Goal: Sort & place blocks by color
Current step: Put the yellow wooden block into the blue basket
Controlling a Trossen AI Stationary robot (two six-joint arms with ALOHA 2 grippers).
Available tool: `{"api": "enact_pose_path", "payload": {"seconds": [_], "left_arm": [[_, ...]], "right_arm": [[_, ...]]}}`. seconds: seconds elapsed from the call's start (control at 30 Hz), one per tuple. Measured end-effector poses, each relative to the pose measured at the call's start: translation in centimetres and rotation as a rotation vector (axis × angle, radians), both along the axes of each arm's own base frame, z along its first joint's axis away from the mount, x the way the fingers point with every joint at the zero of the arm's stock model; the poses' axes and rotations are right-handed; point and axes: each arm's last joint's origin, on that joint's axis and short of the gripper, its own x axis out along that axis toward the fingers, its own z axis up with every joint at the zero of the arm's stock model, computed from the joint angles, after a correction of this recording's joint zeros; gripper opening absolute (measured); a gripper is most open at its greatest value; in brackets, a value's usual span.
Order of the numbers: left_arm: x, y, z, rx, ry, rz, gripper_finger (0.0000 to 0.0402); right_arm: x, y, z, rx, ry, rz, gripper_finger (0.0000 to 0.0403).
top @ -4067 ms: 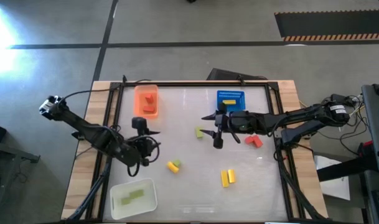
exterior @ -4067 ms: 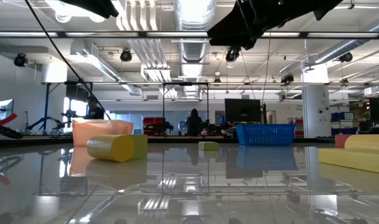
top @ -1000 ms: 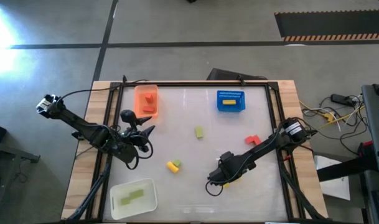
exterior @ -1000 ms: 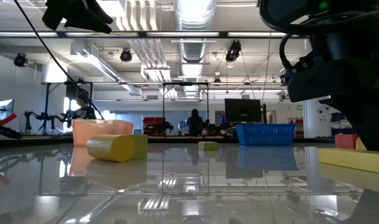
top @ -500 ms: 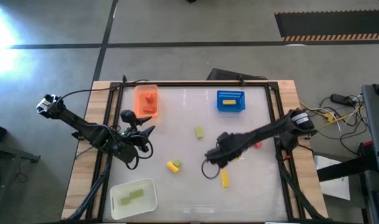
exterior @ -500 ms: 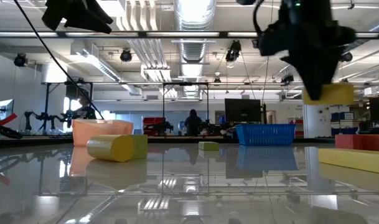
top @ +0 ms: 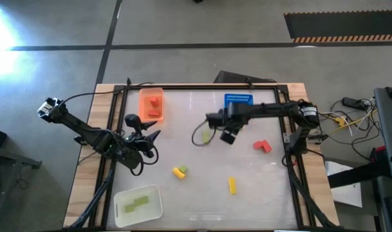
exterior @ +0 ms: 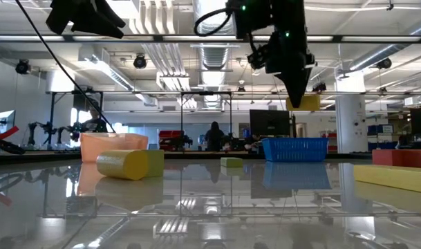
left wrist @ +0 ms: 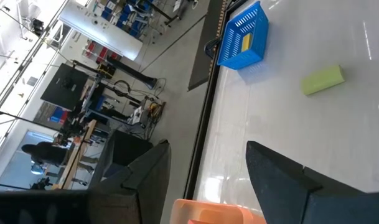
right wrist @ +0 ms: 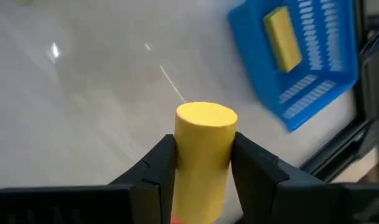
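Note:
My right gripper (top: 229,136) hangs over the table's middle, shut on a yellow cylinder block (right wrist: 205,149), also seen under the fingers in the low view (exterior: 303,102). Just beyond it stands the blue tray (right wrist: 313,74), holding a yellow block (right wrist: 282,31). On the table lie a green block (top: 205,136), a yellow-and-green pair (top: 179,171), a yellow bar (top: 232,185) and a red block (top: 262,146). The orange tray (top: 152,103) holds red blocks. The white tray (top: 139,205) holds green ones. My left gripper (left wrist: 205,149) waits open near the orange tray. My right gripper pinches the yellow cylinder's round sides (right wrist: 184,163) between its two fingers. The fingers come from above, pointing steeply down, and lie across the cylinder. Its round end face (right wrist: 206,116) sticks out beside the fingers. The cylinder hangs clear of the table.
A cable loop (top: 201,136) hangs from the right arm over the green block. The table's dark frame (top: 289,129) runs along its edges. Open glossy surface (top: 202,206) lies at the near middle.
My right gripper has risen from the near middle of the table with the yellow cylinder, swung toward the far edge and the blue tray, and rolled about its own line. The cylinder is lifted clear; the yellow bar beside it has stayed on the table.

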Motion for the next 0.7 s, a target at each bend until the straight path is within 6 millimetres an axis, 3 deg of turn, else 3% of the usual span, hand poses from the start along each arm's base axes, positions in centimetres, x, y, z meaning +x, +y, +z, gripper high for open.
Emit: {"api": "enact_pose_path", "payload": {"seconds": [0.4,0.7], "left_arm": [[0.0,0.0,0.0,0.001,0.002,-0.002,0.0191],[0.0,0.0,0.0,0.001,0.001,-0.001,0.0191]], "right_arm": [[-1.0,-8.9,-0.3,0.028,0.007,0.22,0.0113],[-1.8,-13.7,-0.4,-0.022,-0.038,0.369,0.0113]]}}
